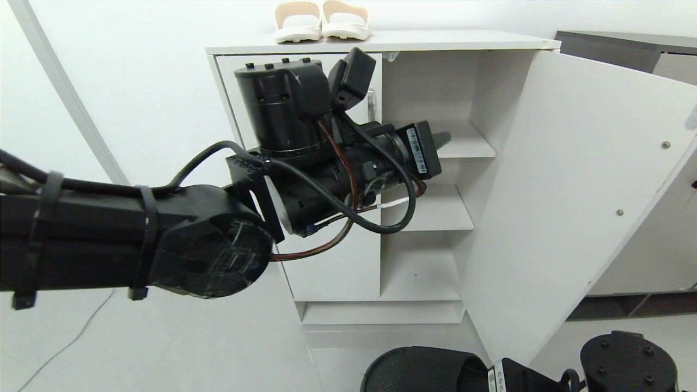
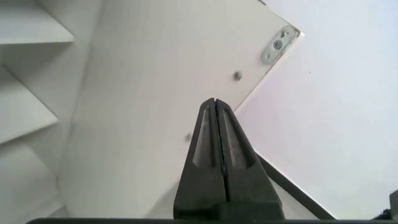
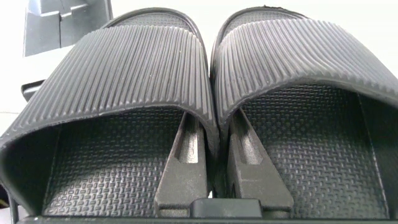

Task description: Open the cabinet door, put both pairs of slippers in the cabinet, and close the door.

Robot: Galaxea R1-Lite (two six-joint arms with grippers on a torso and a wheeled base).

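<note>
black slippers [image 3: 143, 68]: held side by side low in front of the cabinet [image 1: 381, 41], clear of the pale floor [image 1: 218, 348]. the right gripper [image 3: 214, 121] has one finger [image 3: 183, 168] inside each slipper, pinching their adjoining walls. the cabinet's right door [image 1: 566, 190] stands wide open, exposing white shelves [image 1: 430, 209]. beige slippers [image 1: 322, 20] sit on the cabinet top. the left gripper [image 2: 215, 124] is pressed together, empty, level with the upper shelves. white wall [image 1: 136, 81] behind.
</note>
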